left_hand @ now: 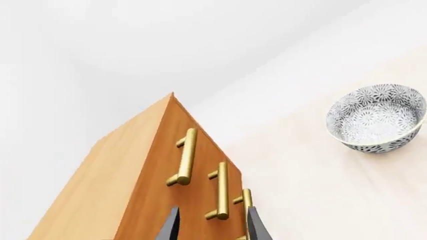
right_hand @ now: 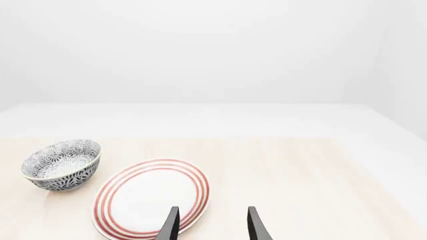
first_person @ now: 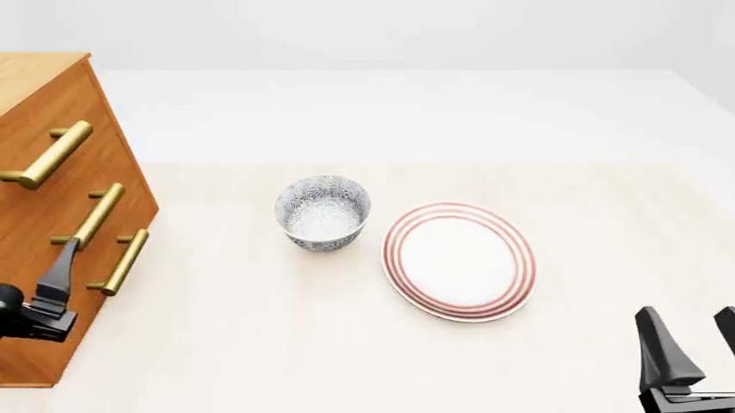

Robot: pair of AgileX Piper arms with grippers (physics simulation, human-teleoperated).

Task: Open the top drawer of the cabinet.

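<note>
The cabinet (first_person: 29, 82) stands at the table's left edge, its three orange-brown drawer fronts lying flush. The top drawer (first_person: 101, 116) carries the highest brass handle (first_person: 46, 155). My left gripper (first_person: 64, 262) hangs open just in front of the lower drawers, well below that handle and touching nothing. In the left wrist view the top drawer (left_hand: 170, 130) and its handle (left_hand: 183, 157) lie farthest from the left gripper (left_hand: 213, 227). My right gripper (first_person: 691, 331) is open and empty near the table's front right; the right wrist view shows the gripper (right_hand: 213, 227) over bare table.
A patterned bowl (first_person: 323, 212) sits mid-table with a red-ringed white plate (first_person: 460, 261) to its right. The right wrist view shows the bowl (right_hand: 61, 164) and the plate (right_hand: 152, 197) ahead; the bowl (left_hand: 377, 117) also appears in the left wrist view.
</note>
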